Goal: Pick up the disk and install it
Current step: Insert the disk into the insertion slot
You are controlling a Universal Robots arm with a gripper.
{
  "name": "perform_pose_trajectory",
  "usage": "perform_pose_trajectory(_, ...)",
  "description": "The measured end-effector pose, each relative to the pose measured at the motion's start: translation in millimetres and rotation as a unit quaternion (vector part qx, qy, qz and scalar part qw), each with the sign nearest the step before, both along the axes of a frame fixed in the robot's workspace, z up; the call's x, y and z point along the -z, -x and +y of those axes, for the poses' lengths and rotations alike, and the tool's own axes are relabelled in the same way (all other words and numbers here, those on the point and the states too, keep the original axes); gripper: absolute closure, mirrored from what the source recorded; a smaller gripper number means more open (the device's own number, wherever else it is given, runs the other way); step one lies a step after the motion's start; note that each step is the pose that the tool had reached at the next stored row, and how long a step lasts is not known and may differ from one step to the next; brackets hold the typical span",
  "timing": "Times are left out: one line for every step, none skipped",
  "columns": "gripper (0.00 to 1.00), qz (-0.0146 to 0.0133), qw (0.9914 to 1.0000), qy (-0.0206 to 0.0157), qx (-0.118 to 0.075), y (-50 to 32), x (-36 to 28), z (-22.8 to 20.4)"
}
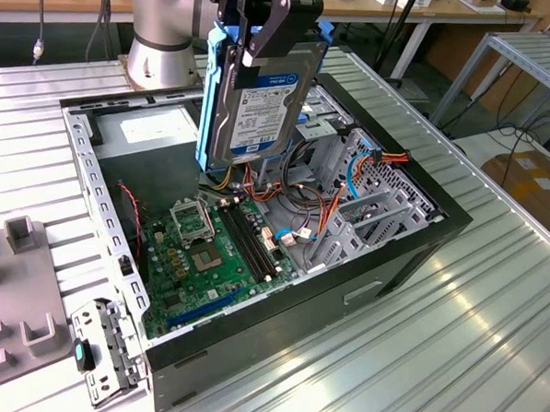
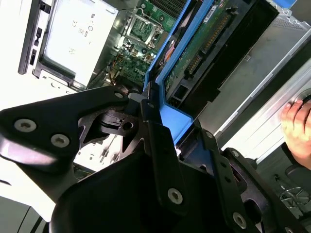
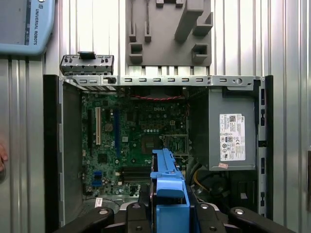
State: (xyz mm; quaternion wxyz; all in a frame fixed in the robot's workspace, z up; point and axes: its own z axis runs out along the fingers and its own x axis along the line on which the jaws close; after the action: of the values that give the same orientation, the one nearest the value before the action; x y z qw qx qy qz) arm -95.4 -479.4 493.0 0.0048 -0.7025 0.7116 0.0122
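The disk (image 1: 257,104) hangs on edge in the air over the open computer case (image 1: 392,258). Its white-and-blue label faces the exterior camera and its blue carrier rails run down both long sides. The gripper (image 1: 257,46) is clamped on its upper end, with one black finger (image 1: 277,26) lying across the labelled face. In the second wrist view the gripper (image 2: 151,114) pinches the blue rail, and the disk (image 2: 204,39) shows its green circuit-board side. In the first wrist view the disk (image 3: 167,187) is seen edge-on, just past the gripper (image 3: 167,216).

The disk's lower edge sits above a tangle of orange, yellow and blue cables (image 1: 299,184) – whether it touches them cannot be told. Beneath lies the green motherboard (image 1: 208,249), flat on the case floor. The grey power supply (image 3: 231,136) with its white sticker fills one corner of the case. Toward the exterior view's right stands the metal drive cage (image 1: 373,188).

The case rests on a ribbed metal bench (image 1: 490,319). The arm's silver base (image 1: 159,34) stands on the bench just behind the case. A grey fixture block (image 1: 24,239) and a loose metal bracket (image 1: 111,350) lie beside the case, on the exterior view's left. A person's hand (image 2: 296,121) rests at the bench edge in the second wrist view.
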Motion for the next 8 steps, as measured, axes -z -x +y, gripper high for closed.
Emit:
perform_pose_trajectory(0.63,0.0,1.0,0.0,0.0,0.0,0.0,-0.4)
perform_pose_trajectory(0.63,0.0,1.0,0.0,0.0,0.0,0.0,-0.8)
perform_pose_trajectory(0.63,0.0,1.0,0.0,0.0,0.0,0.0,-1.1)
perform_pose_trajectory(0.63,0.0,1.0,0.0,0.0,0.0,0.0,-1.5)
perform_pose_trajectory(0.63,0.0,1.0,0.0,0.0,0.0,0.0,-1.9)
perform_pose_trajectory(0.63,0.0,1.0,0.0,0.0,0.0,0.0,-2.4)
perform_pose_trajectory(0.63,0.0,1.0,0.0,0.0,0.0,0.0,-2.9)
perform_pose_trajectory(0.63,0.0,1.0,0.0,0.0,0.0,0.0,-3.3)
